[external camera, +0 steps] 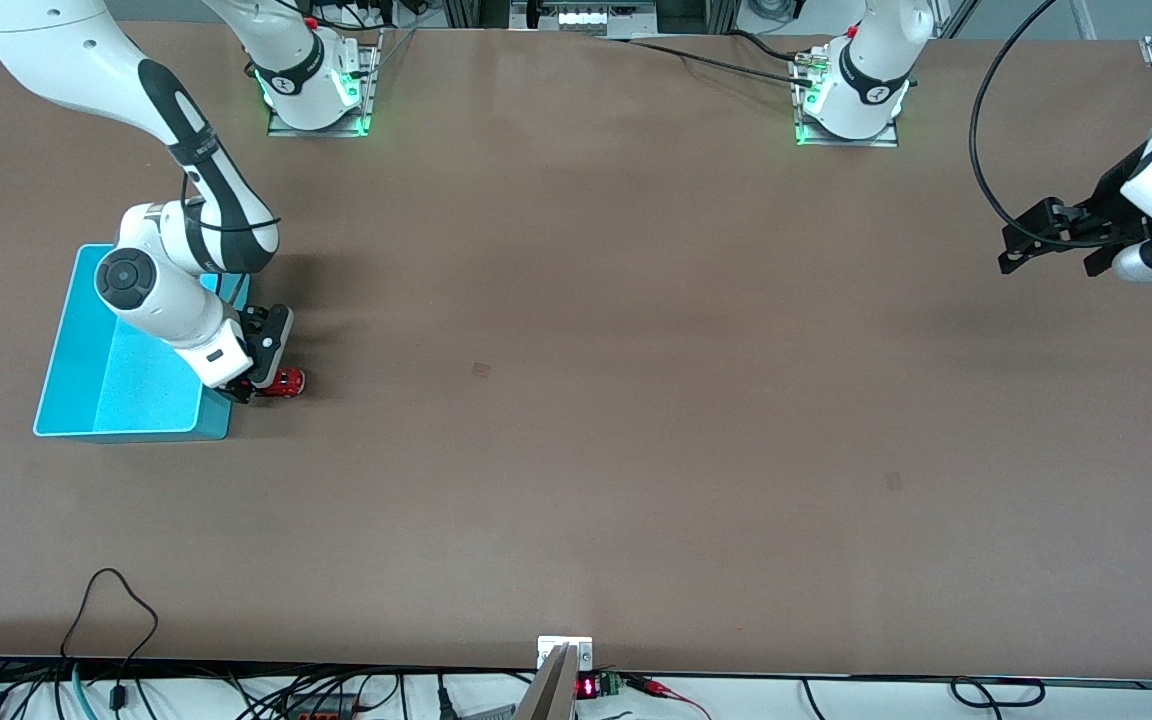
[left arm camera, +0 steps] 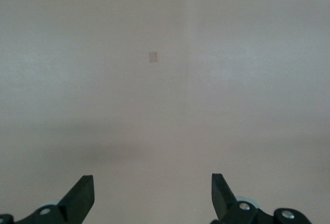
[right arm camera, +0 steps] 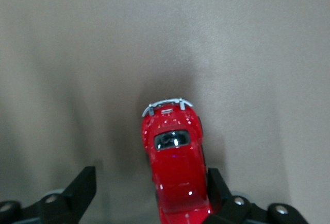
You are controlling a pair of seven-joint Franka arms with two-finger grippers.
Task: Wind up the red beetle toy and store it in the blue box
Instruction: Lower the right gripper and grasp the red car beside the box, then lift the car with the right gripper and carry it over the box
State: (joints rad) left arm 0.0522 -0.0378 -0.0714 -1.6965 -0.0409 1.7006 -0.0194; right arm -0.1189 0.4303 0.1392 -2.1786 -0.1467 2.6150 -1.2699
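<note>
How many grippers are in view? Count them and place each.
2. The right gripper is down at the red beetle toy beside the blue box; the left gripper waits above the table's left-arm end.

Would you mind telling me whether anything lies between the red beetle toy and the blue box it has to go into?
Nothing visible does. The red beetle toy sits on the table right beside the blue box, between the fingers of the right gripper. Only the box's own tall wall separates them.

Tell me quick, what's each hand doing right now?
Left hand: open, empty, waiting over the table.
Right hand: open around the red toy car, not gripping it yet.
</note>
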